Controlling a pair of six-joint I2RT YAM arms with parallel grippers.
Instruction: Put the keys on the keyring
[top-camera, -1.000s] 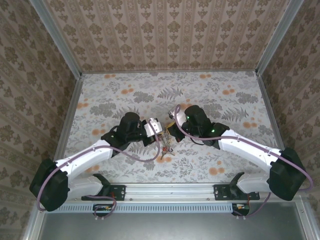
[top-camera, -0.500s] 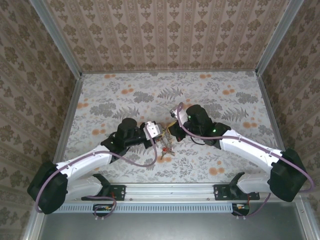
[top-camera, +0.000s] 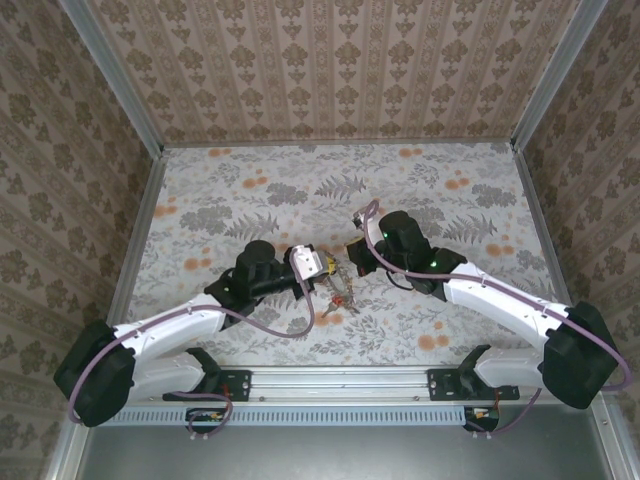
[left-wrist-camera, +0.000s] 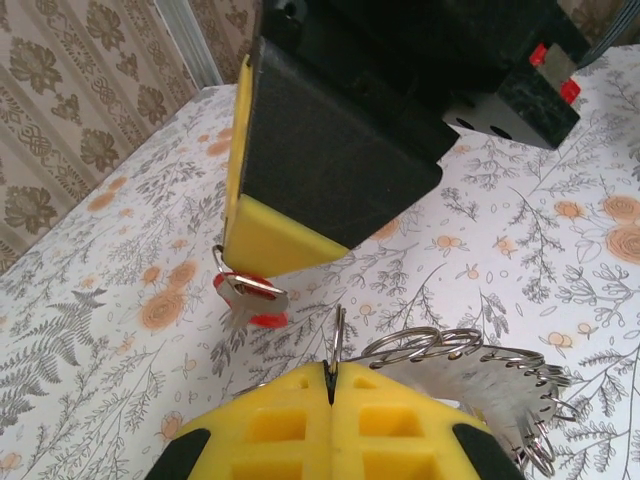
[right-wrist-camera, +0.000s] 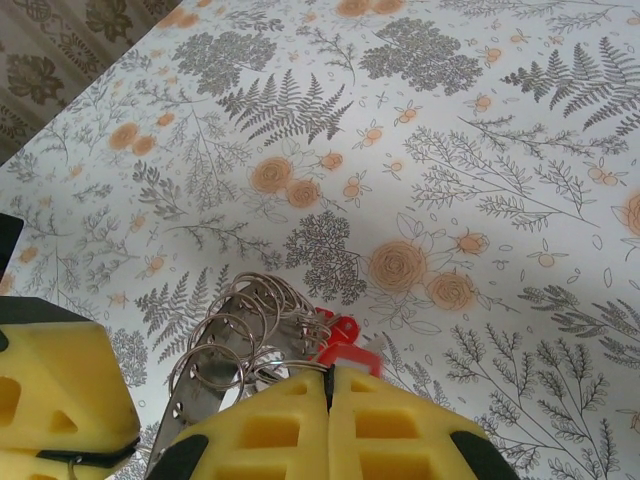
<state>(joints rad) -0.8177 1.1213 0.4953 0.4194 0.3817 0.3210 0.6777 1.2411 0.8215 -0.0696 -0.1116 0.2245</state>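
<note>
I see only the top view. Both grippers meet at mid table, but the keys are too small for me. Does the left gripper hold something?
Observer: Yes. The left gripper is shut on a thin metal loop, likely the keyring.
Operator: And the right one?
Observer: The right gripper is shut too, a red key at its tips.
Operator: Where are the other keys?
Observer: A bunch of small rings and silver keys sits close beside the left fingers.

Left fingers (left-wrist-camera: 262, 432) and right fingers (right-wrist-camera: 392, 425) both pinched closed, tips facing each other
</note>
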